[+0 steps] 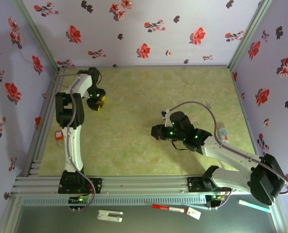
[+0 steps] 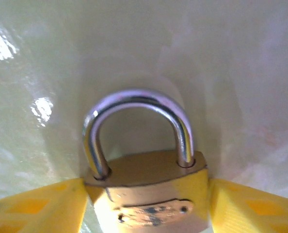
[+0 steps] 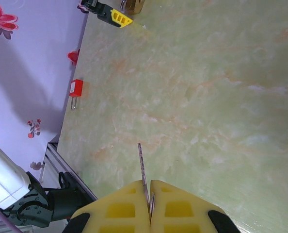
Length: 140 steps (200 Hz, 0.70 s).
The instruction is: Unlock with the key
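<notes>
1. Key first, nearest the arm bases: the right gripper is pinched fully closed on a thin, flat, silver metal key. The blade pokes out past the yellow fingertips, above the middle of the table.
2. Farther off, toward the far-left corner, the left gripper straddles a brass padlock with a polished steel shackle. Its yellow fingers stand part-way open and lie against both flanks of the lock body, so the lock looks held. Both shackle legs sit down in the body, so it reads as locked.
3. The step in hand, as I judge it, is bracing the lock while the key waits. Key and padlock are well apart, and insertion has not begun.
4. The next move calls for carrying the key across to the lock and lining the blade up with the keyhole. The keyhole is hidden here, probably on the end buried between the fingers, so the lock may need lifting or turning first.
5. The glossy, pale green marbled tabletop throws bright glare beside the lock, and a small red padlock lies at its left edge.
6. Beyond, lilac walls printed with red and dark flowers close in the far side and both flanks of the table.
</notes>
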Motion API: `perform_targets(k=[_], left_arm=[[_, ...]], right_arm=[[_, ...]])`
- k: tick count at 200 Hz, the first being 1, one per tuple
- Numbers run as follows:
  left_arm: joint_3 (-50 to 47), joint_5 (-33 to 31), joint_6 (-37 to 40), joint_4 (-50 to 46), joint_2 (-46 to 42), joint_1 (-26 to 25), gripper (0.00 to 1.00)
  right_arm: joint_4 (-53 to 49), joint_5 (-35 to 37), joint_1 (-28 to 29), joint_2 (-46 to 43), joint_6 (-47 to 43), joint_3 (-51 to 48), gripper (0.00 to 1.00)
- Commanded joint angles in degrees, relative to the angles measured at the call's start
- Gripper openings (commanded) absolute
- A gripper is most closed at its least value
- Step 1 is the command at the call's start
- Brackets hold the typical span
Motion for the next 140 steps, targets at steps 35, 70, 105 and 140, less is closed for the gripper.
perform_targets(k=[35, 70, 105, 140], left_arm=[[-4.7, 1.9, 1.3, 6.9, -0.9, 0.4, 0.45], [-8.4, 4.0, 4.4, 11.5, -5.1, 0.3, 0.41], [-20.5, 10.8, 4.6, 24.1, -14.7, 0.1, 0.36], [-35.1, 19.0, 0.8, 41.6, -28.2, -0.9, 0.34]], right_arm=[[0.2, 0.7, -0.2, -1.3, 0.2, 0.0, 0.0], [0.7, 0.5, -0.2, -0.7, 0.4, 0.3, 0.0], [4.7, 0.4, -0.2, 1.3, 1.1, 1.0, 0.0], [11.1, 0.9, 1.4, 6.3, 0.5, 3.6, 0.0]])
